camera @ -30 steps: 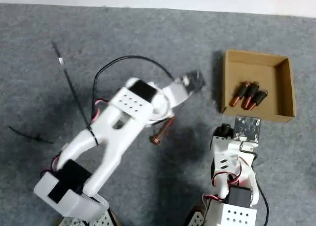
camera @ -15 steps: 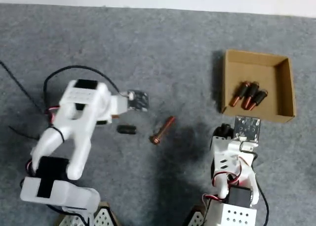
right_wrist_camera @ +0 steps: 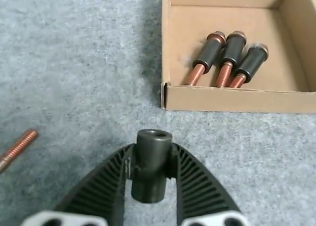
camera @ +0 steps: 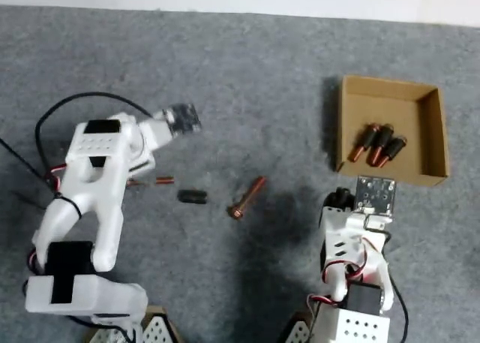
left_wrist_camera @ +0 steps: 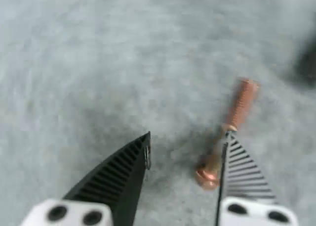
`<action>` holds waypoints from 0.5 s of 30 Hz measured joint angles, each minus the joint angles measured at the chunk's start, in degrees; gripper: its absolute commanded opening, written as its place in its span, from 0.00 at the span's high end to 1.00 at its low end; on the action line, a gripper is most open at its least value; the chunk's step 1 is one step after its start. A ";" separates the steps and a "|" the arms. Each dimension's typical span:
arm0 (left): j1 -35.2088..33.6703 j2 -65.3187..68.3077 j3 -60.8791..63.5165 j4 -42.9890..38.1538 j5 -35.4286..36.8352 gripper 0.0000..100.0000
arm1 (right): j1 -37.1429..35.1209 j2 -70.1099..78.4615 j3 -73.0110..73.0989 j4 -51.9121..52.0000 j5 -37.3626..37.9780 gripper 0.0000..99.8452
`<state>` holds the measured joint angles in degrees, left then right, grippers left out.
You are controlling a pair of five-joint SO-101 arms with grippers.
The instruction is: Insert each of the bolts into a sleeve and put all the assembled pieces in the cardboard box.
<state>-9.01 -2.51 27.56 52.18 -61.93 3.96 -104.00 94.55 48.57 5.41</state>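
Observation:
My left gripper (left_wrist_camera: pixel 186 139) stands open just above the grey mat, with a copper bolt (left_wrist_camera: pixel 229 129) lying beside one finger. From above, the left arm (camera: pixel 101 163) covers part of that bolt (camera: pixel 160 180). A loose black sleeve (camera: pixel 192 197) lies to its right, and a second bolt (camera: pixel 247 197) lies farther right. My right gripper (right_wrist_camera: pixel 150 152) is shut on another black sleeve (right_wrist_camera: pixel 150 161), held upright in front of the cardboard box (right_wrist_camera: pixel 237 98). Three assembled pieces (right_wrist_camera: pixel 224 58) lie side by side in the box (camera: pixel 341 125).
A black cable (camera: pixel 71 103) loops from the left arm over the mat at the left. The right arm (camera: pixel 352 245) stands at the lower right, just in front of the box. A pale strip runs along the mat's far edge.
The left arm has swung from the middle of the mat, near the box, over to the left. This uncovered the loose black sleeve. The right arm has kept still.

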 measured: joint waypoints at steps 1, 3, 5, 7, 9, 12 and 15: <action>-0.44 0.00 -0.53 -0.35 5.36 0.80 | 0.00 0.00 0.00 0.00 0.00 1.00; -2.55 0.00 -1.67 0.09 18.55 0.80 | 0.00 0.00 0.00 0.00 0.00 1.00; -6.07 0.00 -2.90 2.99 34.64 0.80 | 0.00 0.00 0.00 0.00 0.00 1.00; -9.05 0.00 -3.96 6.68 51.43 0.80 | 0.00 0.00 0.00 0.00 0.00 1.00; -10.02 0.00 -4.13 9.67 66.20 0.80 | 0.00 0.00 0.00 0.00 0.00 1.00; -10.02 0.00 -4.22 12.48 81.41 0.80 | 0.00 0.00 0.00 0.00 0.00 1.00; -10.11 0.00 -4.22 15.47 88.70 0.80 | 0.00 0.00 0.00 0.00 0.00 1.00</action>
<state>-19.12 -2.51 23.34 67.65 26.77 3.96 -104.00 94.55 48.57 5.41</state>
